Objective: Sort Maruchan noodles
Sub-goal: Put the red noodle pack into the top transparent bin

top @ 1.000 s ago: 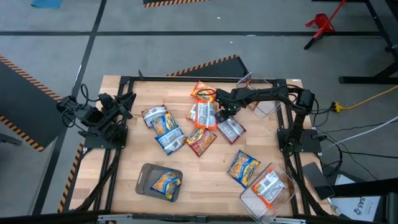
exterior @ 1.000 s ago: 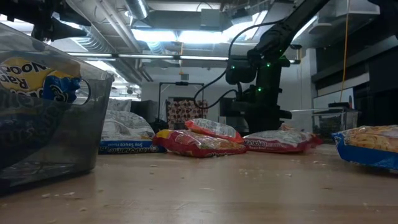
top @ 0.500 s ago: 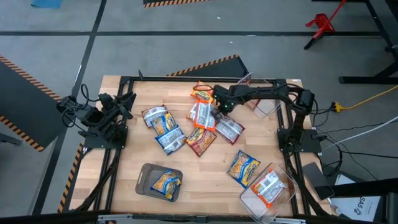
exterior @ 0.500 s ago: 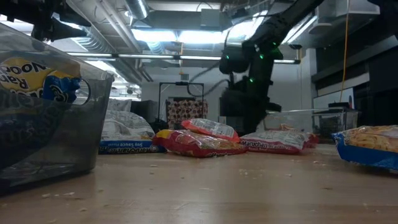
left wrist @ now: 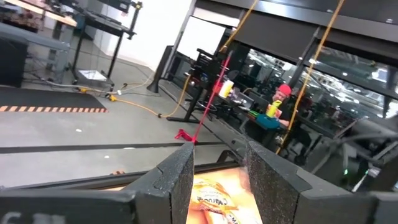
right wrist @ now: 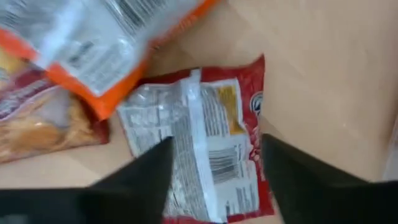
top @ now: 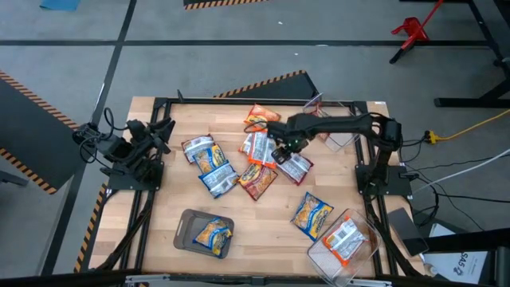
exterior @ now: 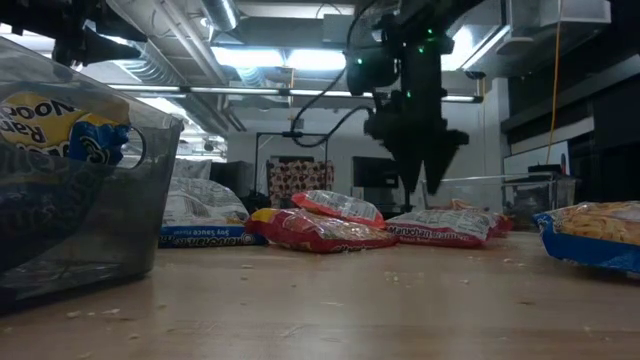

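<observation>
Several Maruchan noodle packets lie flat in a loose heap mid-table. Among them are a red-edged silver packet [top: 296, 167], an orange-white one [top: 256, 147], an orange one [top: 259, 116], a dark red one [top: 256, 180] and blue-yellow ones [top: 212, 160]. My right gripper [top: 283, 148] is open and points down just above the red-edged silver packet [right wrist: 205, 143]. Its two fingers stand over the packet's two long sides. In the low view it [exterior: 420, 188] hangs clear above that packet [exterior: 440, 229]. My left gripper [top: 163, 131] waits open at the table's left edge.
A grey tray [top: 188, 224] at the near left holds a blue-yellow packet. A clear bin [top: 364, 253] at the near right holds an orange-white packet. Another clear bin [top: 341, 140] stands at the far right. One blue-yellow packet [top: 311, 215] lies alone on the wood.
My right gripper has risen a little. It has tipped from slanting to pointing straight down and now stands over the red-edged silver packet. The orange-white and red-edged silver packets have shifted slightly.
</observation>
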`<state>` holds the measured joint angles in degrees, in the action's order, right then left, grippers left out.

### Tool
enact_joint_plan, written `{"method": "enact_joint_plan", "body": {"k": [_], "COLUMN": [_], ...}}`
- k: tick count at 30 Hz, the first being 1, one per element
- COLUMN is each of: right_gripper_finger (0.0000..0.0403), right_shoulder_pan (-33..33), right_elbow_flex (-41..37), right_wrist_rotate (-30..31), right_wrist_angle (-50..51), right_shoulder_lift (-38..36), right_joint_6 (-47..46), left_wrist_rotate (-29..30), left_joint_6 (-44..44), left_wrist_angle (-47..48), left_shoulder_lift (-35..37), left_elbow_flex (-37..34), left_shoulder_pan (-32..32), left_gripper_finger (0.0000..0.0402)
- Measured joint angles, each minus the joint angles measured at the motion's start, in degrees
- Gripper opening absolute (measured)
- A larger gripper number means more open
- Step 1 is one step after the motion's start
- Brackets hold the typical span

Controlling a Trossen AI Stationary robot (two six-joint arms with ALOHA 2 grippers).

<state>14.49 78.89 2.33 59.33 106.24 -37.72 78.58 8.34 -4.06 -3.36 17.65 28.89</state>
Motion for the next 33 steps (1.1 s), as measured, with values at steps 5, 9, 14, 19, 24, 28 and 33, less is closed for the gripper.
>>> {"method": "enact_joint_plan", "body": {"k": [5, 9, 14, 19, 24, 28, 33], "right_gripper_finger": [0.0356, 0.0387, 0.0374, 0.0332, 0.0256, 0.0175, 0.0077], "right_shoulder_pan": [0.2, 1.0, 1.0, 1.0, 0.9, 0.9, 0.9], "right_elbow_flex": [-5.8, -8.5, -12.1, -14.8, -14.8, -14.8, -14.8], "right_wrist_rotate": [2.2, 0.0, 0.2, -0.2, 1.0, 1.1, 0.2], "right_wrist_angle": [-7.0, -12.9, -15.9, -19.3, -19.5, -19.4, -19.5], "right_shoulder_lift": [0.0, 0.0, 0.0, 0.0, 0.0, 0.0, 0.0], "right_joint_6": [-9.7, -12.2, -14.7, -15.4, -16.2, -16.3, -16.3], "left_wrist_rotate": [-0.3, -0.3, -0.3, -0.3, -0.1, -0.1, -0.1], "left_joint_6": [0.0, 0.0, 0.0, 0.0, 0.0, 0.0, 0.0], "left_wrist_angle": [0.7, 0.7, 0.7, 0.7, 0.7, 0.7, 0.7], "left_shoulder_lift": [0.0, 0.0, 0.0, 0.0, 0.0, 0.0, 0.0], "left_elbow_flex": [0.0, 0.0, 0.0, 0.0, 0.0, 0.0, 0.0], "left_shoulder_pan": [0.0, 0.0, 0.0, 0.0, 0.0, 0.0, 0.0], "left_gripper_finger": [0.014, 0.014, 0.014, 0.014, 0.014, 0.014, 0.014]}}
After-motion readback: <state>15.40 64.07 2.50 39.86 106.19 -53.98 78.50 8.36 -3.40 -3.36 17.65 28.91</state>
